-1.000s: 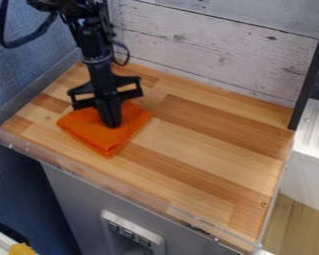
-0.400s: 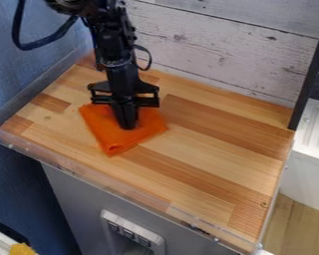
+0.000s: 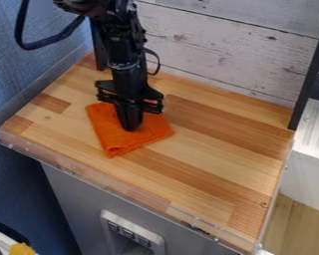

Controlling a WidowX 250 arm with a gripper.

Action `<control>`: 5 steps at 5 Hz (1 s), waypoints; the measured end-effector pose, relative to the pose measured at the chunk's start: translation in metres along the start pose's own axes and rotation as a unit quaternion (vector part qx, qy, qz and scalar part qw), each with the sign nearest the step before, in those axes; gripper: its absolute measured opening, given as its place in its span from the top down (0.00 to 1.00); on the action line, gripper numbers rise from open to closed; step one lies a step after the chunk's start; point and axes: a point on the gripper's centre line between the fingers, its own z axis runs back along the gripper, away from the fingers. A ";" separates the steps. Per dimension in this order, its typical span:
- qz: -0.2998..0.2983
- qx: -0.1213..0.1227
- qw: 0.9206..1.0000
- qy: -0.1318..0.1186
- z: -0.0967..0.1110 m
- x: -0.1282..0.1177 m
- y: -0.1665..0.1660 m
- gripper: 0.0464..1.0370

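Pointing down: one black gripper (image 3: 130, 128), narrow, tips together against orange cloth (image 3: 111, 137); whether fabric is pinched, cannot tell. Cloth folded, lying flat on left part of wooden tabletop (image 3: 215, 154). Clear edging (image 3: 155, 202), along front. Behind: whitewashed plank wall (image 3: 219, 50). Left: blue wall (image 3: 19, 82).

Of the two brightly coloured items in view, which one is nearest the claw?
The orange cloth on the wooden tabletop: the claw is right down at it, while the yellow item is off the tabletop, at the view's lower left.
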 end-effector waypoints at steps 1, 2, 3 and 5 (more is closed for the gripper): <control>-0.033 0.010 0.999 0.008 0.000 -0.002 -0.006 0.97; -0.052 0.014 0.998 0.026 0.009 -0.001 -0.008 0.83; -0.062 0.016 0.997 0.035 0.027 0.008 -0.008 0.58; -0.071 0.013 0.997 0.036 0.062 0.018 -0.010 0.05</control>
